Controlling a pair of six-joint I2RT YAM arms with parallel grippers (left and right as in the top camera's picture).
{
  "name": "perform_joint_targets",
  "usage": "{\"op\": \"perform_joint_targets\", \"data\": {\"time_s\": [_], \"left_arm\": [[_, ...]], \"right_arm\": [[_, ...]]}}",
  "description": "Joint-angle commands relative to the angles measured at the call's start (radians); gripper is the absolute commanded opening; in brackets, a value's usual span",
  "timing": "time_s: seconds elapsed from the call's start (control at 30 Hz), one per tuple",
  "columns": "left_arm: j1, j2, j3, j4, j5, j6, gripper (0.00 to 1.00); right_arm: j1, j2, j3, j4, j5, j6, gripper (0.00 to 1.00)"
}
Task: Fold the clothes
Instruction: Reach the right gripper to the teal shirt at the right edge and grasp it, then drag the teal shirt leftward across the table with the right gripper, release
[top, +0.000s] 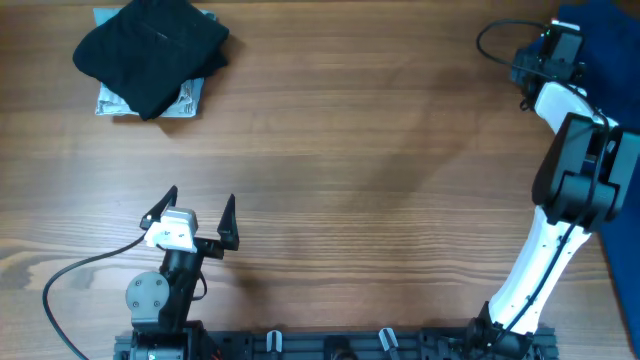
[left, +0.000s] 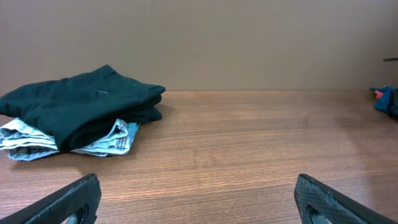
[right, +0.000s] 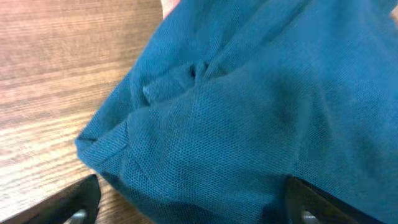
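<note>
The clothes, a royal-blue shirt (top: 612, 40), lie bunched at the table's far right edge and fill the right wrist view (right: 249, 93), where a fold or collar edge shows. My right gripper (top: 562, 38) reaches into it at the far right corner. Its jaws stand wide, and blue fabric lies between the two fingertips (right: 193, 199) with one finger (right: 78, 202) over bare wood. My left gripper (top: 200, 203) rests open near the front left, with nothing between its fingers (left: 199, 199). A sliver of the blue shirt (left: 387, 99) shows far right in the left wrist view.
A folded black garment (top: 150, 50) lies on a light patterned one (top: 185, 100) at the back left, seen too in the left wrist view (left: 81, 106). A black cable (top: 70, 280) loops beside the left arm's base. Wooden table (top: 380, 180) spans between.
</note>
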Motion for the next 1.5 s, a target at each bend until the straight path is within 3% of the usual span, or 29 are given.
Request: {"op": "perform_joint_targets", "data": {"time_s": [0.0, 0.1, 0.23, 0.3, 0.43, 0.57, 0.77, 0.87, 0.97, 1.23, 1.47], "left_arm": [[0.006, -0.008, -0.008, 0.000, -0.002, 0.016, 1.00], [0.006, -0.008, -0.008, 0.000, -0.002, 0.016, 1.00], [0.006, -0.008, -0.008, 0.000, -0.002, 0.016, 1.00], [0.006, -0.008, -0.008, 0.000, -0.002, 0.016, 1.00], [0.006, -0.008, -0.008, 0.000, -0.002, 0.016, 1.00], [0.006, -0.008, -0.008, 0.000, -0.002, 0.016, 1.00], [0.006, -0.008, -0.008, 0.000, -0.002, 0.016, 1.00], [0.006, -0.008, -0.008, 0.000, -0.002, 0.016, 1.00], [0.006, -0.008, -0.008, 0.000, -0.002, 0.016, 1.00], [0.006, -0.008, -0.008, 0.000, -0.002, 0.016, 1.00], [0.006, -0.008, -0.008, 0.000, -0.002, 0.016, 1.00]], "right_arm": [[-0.007, 0.029, 0.023, 0.014, 0.016, 0.000, 0.82], [-0.011, 0.030, 0.023, 0.011, 0.017, 0.000, 0.63], [-0.017, 0.030, 0.023, -0.002, 0.035, 0.027, 0.17], [-0.016, 0.029, 0.023, -0.023, 0.035, 0.057, 0.04], [-0.016, -0.015, 0.023, -0.061, -0.002, 0.137, 0.04], [-0.015, -0.215, 0.023, -0.117, -0.096, 0.261, 0.04], [0.079, -0.472, 0.023, -0.275, -0.182, 0.252, 0.04], [0.208, -0.489, 0.020, -0.360, -0.314, 0.272, 0.04], [0.350, -0.486, -0.001, -0.370, -0.319, 0.349, 0.04], [0.838, -0.390, -0.001, -0.283, -0.319, 0.561, 0.04], [1.070, -0.338, 0.001, -0.262, -0.308, 0.607, 0.04]]}}
